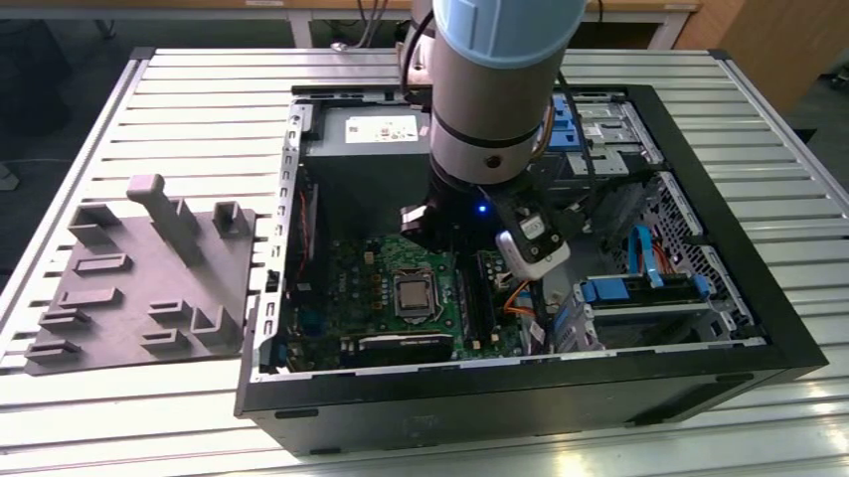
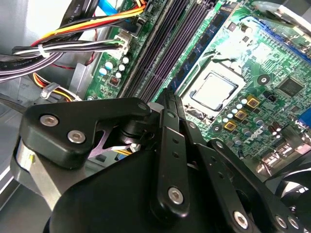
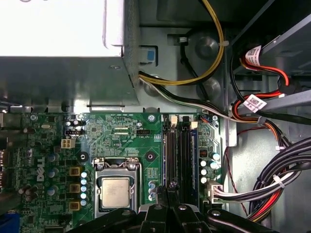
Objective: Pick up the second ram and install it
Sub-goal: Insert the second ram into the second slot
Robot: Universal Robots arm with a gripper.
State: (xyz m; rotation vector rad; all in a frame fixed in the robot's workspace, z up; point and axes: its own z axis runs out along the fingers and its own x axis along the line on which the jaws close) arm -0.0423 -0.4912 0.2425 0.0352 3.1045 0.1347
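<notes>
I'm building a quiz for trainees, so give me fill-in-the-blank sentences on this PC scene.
1. The tool hangs inside the open case, over the green ___.
2. The grey tray lies on the table, on the exterior view's ___ of the case.
3. The arm enters the case from ___.
Missing words: motherboard; left; above.

From the exterior view we look steeply down on the whole open computer case (image 1: pixel 531 397) on the counter (image 1: pixel 199 99); both wrist views sit close over its motherboard (image 3: pixel 121 131) (image 2: pixel 286 63), the first straight down, the second slanted, sharing the processor (image 3: pixel 115 191) (image 2: pixel 214 90)
</notes>
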